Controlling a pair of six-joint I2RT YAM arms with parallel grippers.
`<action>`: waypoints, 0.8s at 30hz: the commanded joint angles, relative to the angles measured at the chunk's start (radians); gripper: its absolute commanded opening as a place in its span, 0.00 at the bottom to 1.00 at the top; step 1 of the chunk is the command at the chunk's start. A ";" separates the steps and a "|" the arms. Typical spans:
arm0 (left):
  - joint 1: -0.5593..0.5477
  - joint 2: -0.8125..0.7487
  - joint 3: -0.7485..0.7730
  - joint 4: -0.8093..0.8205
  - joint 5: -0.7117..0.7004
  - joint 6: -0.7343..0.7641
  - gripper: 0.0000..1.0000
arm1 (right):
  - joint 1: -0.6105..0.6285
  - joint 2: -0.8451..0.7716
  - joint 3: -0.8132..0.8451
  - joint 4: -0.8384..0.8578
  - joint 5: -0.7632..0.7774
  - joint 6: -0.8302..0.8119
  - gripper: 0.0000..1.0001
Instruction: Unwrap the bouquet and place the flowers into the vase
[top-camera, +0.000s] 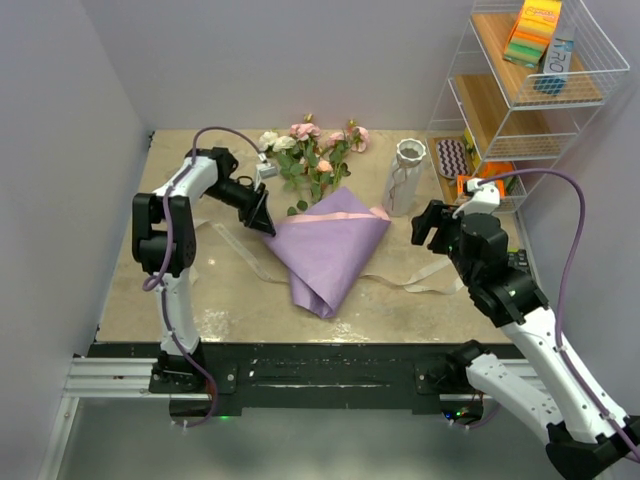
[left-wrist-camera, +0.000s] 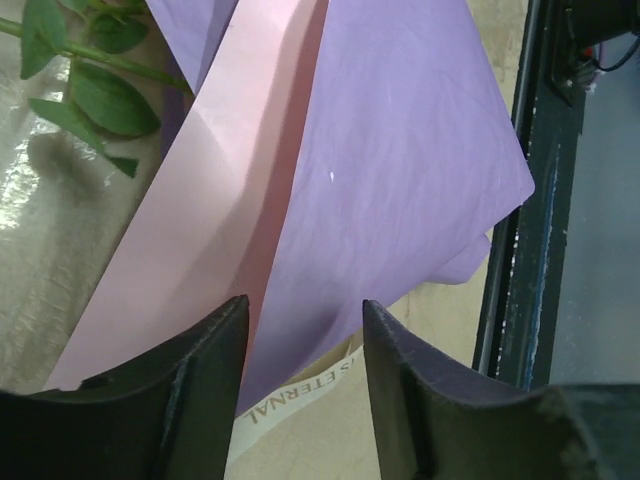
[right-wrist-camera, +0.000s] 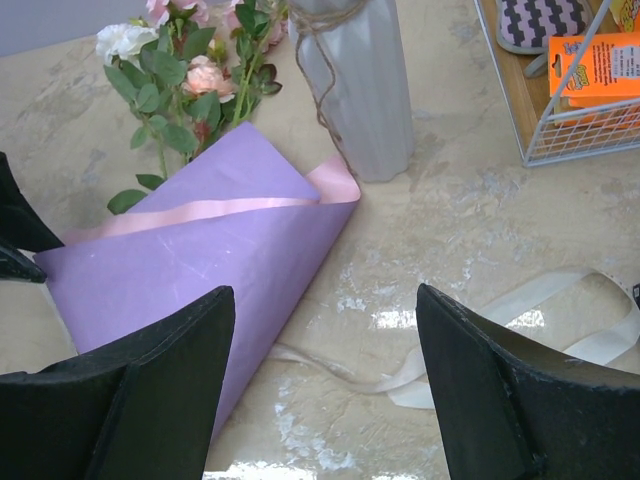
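Top external view: a beige table is shown, with a white wire rack at its far right corner. The bouquet is laid at the table's middle, its lilac paper cone pointed toward the near edge and the flowers fanned toward the far edge. The left gripper is set at the cone's left corner, jaws parted around the paper's edge, not clamped. The right gripper is released, jaws wide, near the vase, which is stood upright just beside the cone's right corner. A cream ribbon is trailed sideways across the table.
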 joint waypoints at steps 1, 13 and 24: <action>-0.013 -0.008 0.078 -0.129 0.074 0.099 0.45 | 0.001 0.001 0.031 0.011 0.014 -0.012 0.77; -0.307 -0.093 0.263 -0.105 0.126 -0.101 0.14 | 0.001 -0.004 0.094 -0.012 0.027 -0.017 0.77; -0.607 -0.057 0.575 0.082 0.047 -0.404 0.30 | 0.000 -0.027 0.235 -0.080 0.103 -0.046 0.79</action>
